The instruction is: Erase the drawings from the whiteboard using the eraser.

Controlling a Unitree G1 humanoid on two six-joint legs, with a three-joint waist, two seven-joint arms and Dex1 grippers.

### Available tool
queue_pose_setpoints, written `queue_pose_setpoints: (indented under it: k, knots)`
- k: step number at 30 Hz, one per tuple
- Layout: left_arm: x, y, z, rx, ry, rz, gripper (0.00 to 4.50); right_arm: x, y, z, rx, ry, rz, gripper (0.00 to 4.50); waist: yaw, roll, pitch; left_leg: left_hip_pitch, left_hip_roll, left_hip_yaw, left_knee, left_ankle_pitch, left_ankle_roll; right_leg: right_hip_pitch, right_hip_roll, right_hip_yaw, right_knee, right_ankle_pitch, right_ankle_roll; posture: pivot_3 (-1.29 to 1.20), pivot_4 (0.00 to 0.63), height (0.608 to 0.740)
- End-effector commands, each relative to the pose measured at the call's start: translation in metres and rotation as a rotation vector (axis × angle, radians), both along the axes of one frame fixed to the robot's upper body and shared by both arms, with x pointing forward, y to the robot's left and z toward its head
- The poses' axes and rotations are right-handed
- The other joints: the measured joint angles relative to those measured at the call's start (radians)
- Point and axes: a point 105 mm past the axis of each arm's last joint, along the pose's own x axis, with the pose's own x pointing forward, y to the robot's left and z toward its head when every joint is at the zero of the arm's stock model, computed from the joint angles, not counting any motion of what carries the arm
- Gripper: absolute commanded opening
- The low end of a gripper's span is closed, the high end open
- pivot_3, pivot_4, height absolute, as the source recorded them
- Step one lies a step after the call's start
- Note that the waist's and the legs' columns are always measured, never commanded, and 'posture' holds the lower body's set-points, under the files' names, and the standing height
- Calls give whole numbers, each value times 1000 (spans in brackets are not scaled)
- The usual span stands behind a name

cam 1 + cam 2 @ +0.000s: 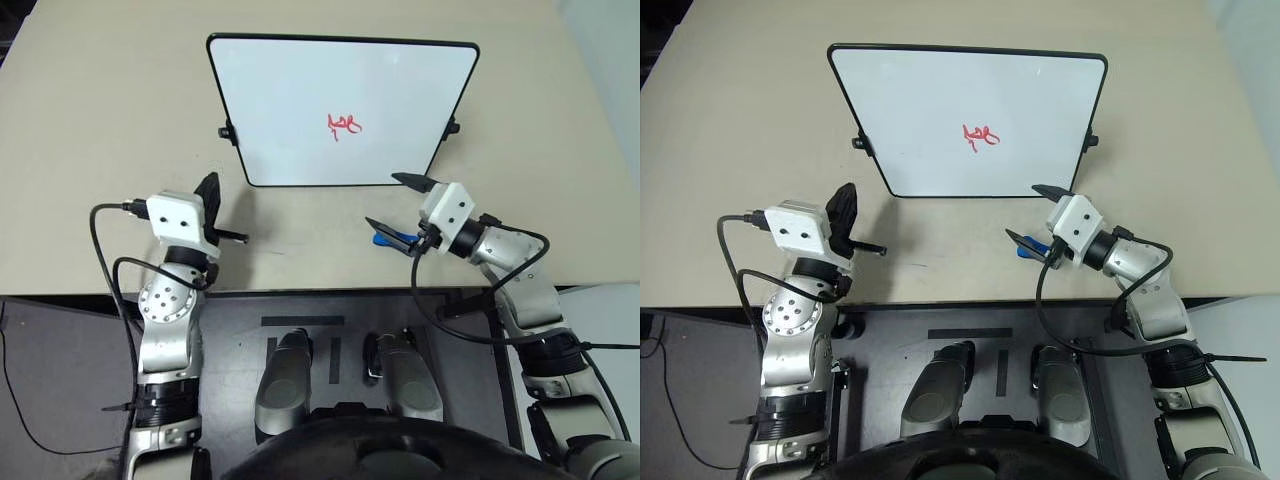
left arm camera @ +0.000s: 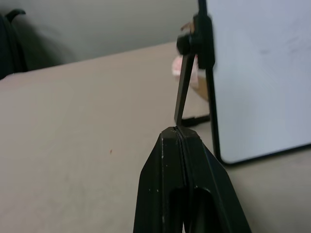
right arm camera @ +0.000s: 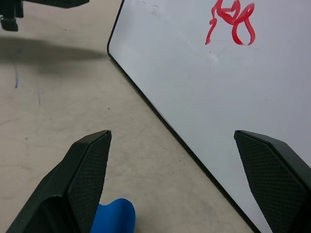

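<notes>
Beige surface (image 1: 100,120) bearing the whiteboard (image 1: 300,110) near its far edge, red drawings (image 1: 344,125) right of centre. Right hand (image 1: 398,203), spread wide, hovers beside the blue eraser (image 1: 385,238) by the near edge; left hand (image 1: 226,208) pressed closed, empty.

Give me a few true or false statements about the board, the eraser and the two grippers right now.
1. The right gripper is open. True.
2. The eraser is pressed against the drawings. False: it is down by the right gripper's lower finger, off the whiteboard.
3. The left gripper is shut. True.
4. The drawings are blue. False: they are red.
5. The whiteboard is wiped clean. False: the scribble is on it.
</notes>
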Motion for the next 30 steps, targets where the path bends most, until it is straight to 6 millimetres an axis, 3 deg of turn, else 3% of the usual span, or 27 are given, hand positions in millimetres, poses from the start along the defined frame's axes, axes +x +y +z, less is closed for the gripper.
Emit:
queue_pose_setpoints:
  k: [1,10,17,22,24,30]
  knots:
    - [2,-8,10,-6,-41,-41,0,-5,-3,12,22,-35,-4,4274,0,0,0,0,0,0,0,0,-1,0,0,0,0,0,0,0,150,740]
    - [5,-17,9,-15,-45,-84,0,-16,-11,14,1,-10,-11,4274,-1,0,0,1,0,1,4,0,-4,0,0,1,7,1,-1,0,150,740]
    - [0,-13,8,-20,-44,-82,0,-22,-5,13,-31,18,52,4274,-2,0,0,0,0,2,6,1,-3,1,1,3,7,-1,2,0,150,740]
    - [-2,-17,4,-28,-37,-81,0,-32,-5,-4,-88,97,109,4274,-2,0,0,-2,-2,4,7,1,-1,1,4,8,7,-3,4,0,150,740]
    - [-3,-18,5,-31,-34,-87,0,-35,-4,-6,-93,124,125,4274,-2,0,0,-3,-1,3,8,1,0,1,16,22,7,-4,5,0,150,740]
    - [-5,-17,0,-33,-26,-85,0,-44,-3,-18,-114,192,156,4274,-2,0,0,-3,1,4,9,0,1,1,20,24,7,-10,7,0,150,740]
